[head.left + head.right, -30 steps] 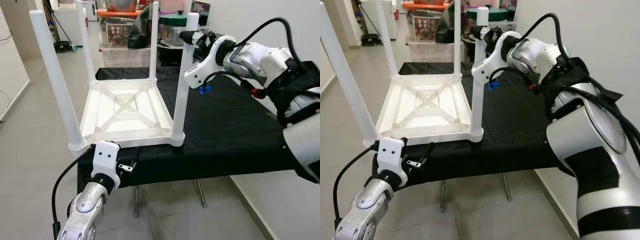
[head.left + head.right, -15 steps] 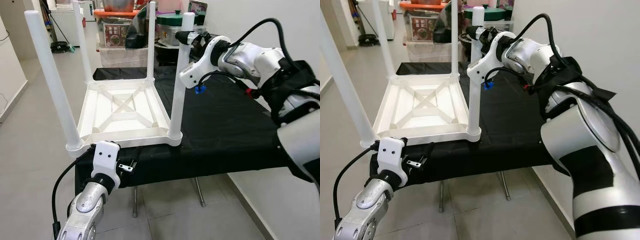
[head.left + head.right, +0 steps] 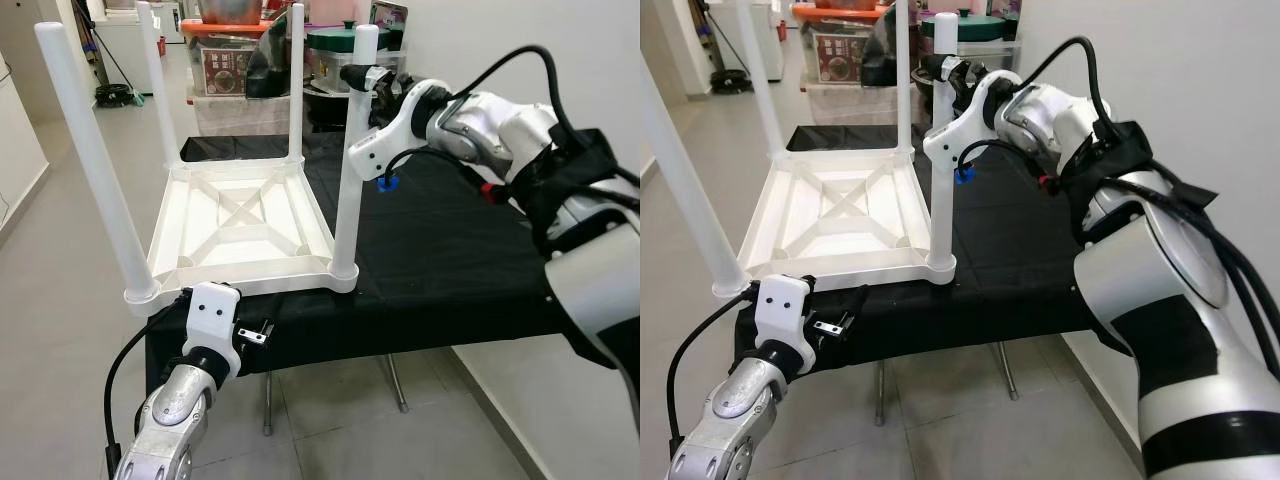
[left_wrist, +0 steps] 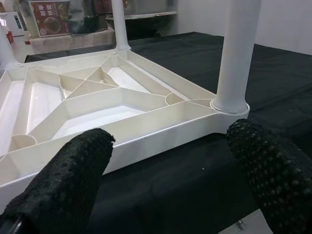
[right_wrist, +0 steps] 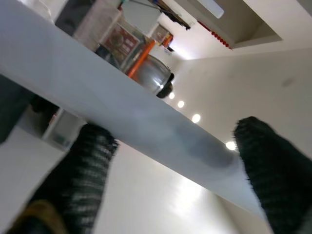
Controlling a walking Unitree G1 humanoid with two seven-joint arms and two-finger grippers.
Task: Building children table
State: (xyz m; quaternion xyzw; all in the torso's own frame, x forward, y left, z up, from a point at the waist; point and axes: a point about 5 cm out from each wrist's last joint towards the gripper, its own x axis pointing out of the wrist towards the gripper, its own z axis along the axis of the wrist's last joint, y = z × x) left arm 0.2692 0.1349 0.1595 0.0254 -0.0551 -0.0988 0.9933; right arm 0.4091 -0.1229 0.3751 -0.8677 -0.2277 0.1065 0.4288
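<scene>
A white plastic children's table [image 3: 240,215] lies upside down on the black-covered work table [image 3: 450,250], with its legs pointing up. My right gripper [image 3: 358,76] is at the top of the near right leg [image 3: 347,190]. In the right wrist view that leg [image 5: 146,131] runs slantwise between the two wide-apart fingers [image 5: 83,170], so the gripper is open around it. My left gripper [image 4: 165,175] hangs low at the work table's front edge, open, just short of the white table's near rim [image 4: 161,136]. Nothing is between its fingers.
Behind the work table stand stacked storage boxes [image 3: 235,65] and a green-lidded pot [image 3: 335,45]. A white wall runs along the right. Grey tiled floor [image 3: 60,260] lies open to the left, and the work table's metal legs [image 3: 395,380] show below the cloth.
My right gripper has moved left at the top of the near right leg, and the white table has stayed put on the work table. The left arm has stayed put.
</scene>
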